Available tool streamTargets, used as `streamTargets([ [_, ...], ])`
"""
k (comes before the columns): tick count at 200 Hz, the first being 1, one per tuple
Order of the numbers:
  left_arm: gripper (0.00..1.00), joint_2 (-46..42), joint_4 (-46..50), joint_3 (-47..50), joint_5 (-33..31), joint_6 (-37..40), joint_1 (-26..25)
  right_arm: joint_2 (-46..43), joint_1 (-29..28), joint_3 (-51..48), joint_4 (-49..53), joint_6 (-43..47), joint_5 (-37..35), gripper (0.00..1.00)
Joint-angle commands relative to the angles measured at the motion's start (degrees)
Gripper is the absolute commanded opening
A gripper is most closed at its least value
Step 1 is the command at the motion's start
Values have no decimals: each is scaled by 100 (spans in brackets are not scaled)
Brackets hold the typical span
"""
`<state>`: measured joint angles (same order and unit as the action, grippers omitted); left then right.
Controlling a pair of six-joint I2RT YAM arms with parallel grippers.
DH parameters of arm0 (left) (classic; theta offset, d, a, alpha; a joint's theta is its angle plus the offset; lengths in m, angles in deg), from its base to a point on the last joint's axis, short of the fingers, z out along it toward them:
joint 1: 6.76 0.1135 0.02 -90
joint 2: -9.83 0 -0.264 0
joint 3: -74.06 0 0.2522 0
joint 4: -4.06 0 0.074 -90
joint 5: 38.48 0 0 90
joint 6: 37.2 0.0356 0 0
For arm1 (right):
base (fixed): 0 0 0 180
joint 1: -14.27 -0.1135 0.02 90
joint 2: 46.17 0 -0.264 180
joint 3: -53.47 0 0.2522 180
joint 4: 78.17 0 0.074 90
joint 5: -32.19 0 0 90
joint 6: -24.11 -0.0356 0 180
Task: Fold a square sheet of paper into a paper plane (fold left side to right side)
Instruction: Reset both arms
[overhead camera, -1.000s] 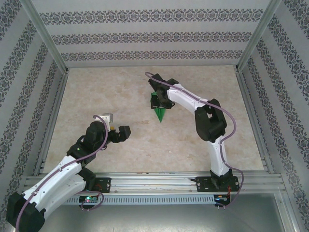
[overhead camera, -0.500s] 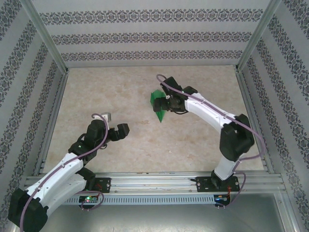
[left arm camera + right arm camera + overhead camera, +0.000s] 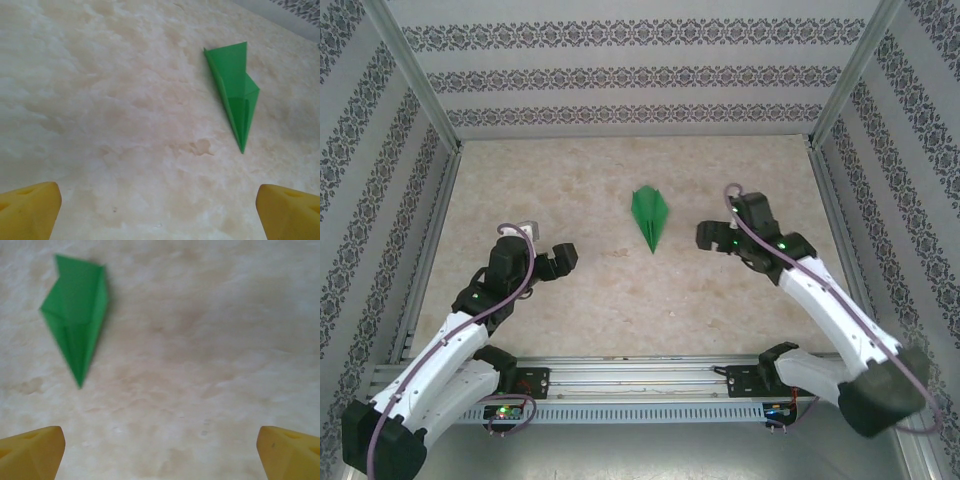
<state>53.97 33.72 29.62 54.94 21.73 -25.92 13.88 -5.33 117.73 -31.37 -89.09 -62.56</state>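
Now the paper plane point(image 3: 650, 216) lies flat on the pale marbled tabletop point(image 3: 550, 180), slightly beyond the middle. Its sharp nose points toward the near edge and its wider tail toward the far wall. It lies apart from both claws, on the stretch of tabletop between them and a little farther out than either.

The left claw point(image 3: 563, 258) hovers near the left side, well apart from the plane. It is spread wide with nothing between its fingers. From the left wrist, the left claw point(image 3: 159, 215) shows a yellow pad point(image 3: 27, 210) in each lower corner with bare tabletop between them. The plane point(image 3: 235, 95) sits up and to the right in that view, its folded layers and lengthwise crease plain to see and its nose aimed down.

The right claw point(image 3: 708, 238) sits closer to the plane, just off its right side near the nose, but not touching it. It too is fully spread and holds nothing. From the right wrist, the right claw point(image 3: 160, 455) has its yellow pads point(image 3: 290, 452) low in the corners. The plane point(image 3: 77, 315) appears slightly blurred at the upper left, nose down, clear of both pads.
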Motion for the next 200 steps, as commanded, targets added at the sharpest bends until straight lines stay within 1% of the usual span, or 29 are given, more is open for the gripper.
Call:
streamTargets([
  [1,100,-13,346,-229,-185,534,259,-563,632,-559,-465,428,-222,98],
  [21,100,104,392,-332,-184,823,520,-970,1251,-1048,-873,565,-72,98],
  [37,100,186,306,-360,-144,988,711,-1174,1613,-1406,-1295,698,-146,98],
  [59,100,265,131,-333,-164,1156,938,-1325,1813,-2011,-2239,1178,-365,98],
  [80,100,389,-171,-225,-178,1414,1116,-1248,1892,-2679,-3588,1616,-473,98],
  [96,100,529,-421,-113,-257,1551,1232,-961,1954,-3003,-4482,1708,-485,98],
  [108,100,672,-647,-8,-289,1624,1332,-640,1998,-3046,-5059,1764,-409,98],
  [114,100,751,-775,44,-285,1647,1381,-416,2018,-3237,-5356,1793,-354,98],
  [145,100,1204,-1418,279,-211,1926,1618,710,2104,-3410,-6926,1907,-46,98],
  [157,100,1367,-1438,195,-193,2008,1724,932,2135,-3288,-7060,2022,179,98],
  [170,100,1492,-1587,188,-251,2112,1781,1254,2152,-3246,-7526,2113,388,98],
  [198,100,1671,-2069,301,-309,2240,1869,1609,2258,-2952,-7549,1958,864,98],
  [200,100,1682,-2094,310,-314,2251,1878,1638,2263,-2961,-7665,1953,900,98],
])
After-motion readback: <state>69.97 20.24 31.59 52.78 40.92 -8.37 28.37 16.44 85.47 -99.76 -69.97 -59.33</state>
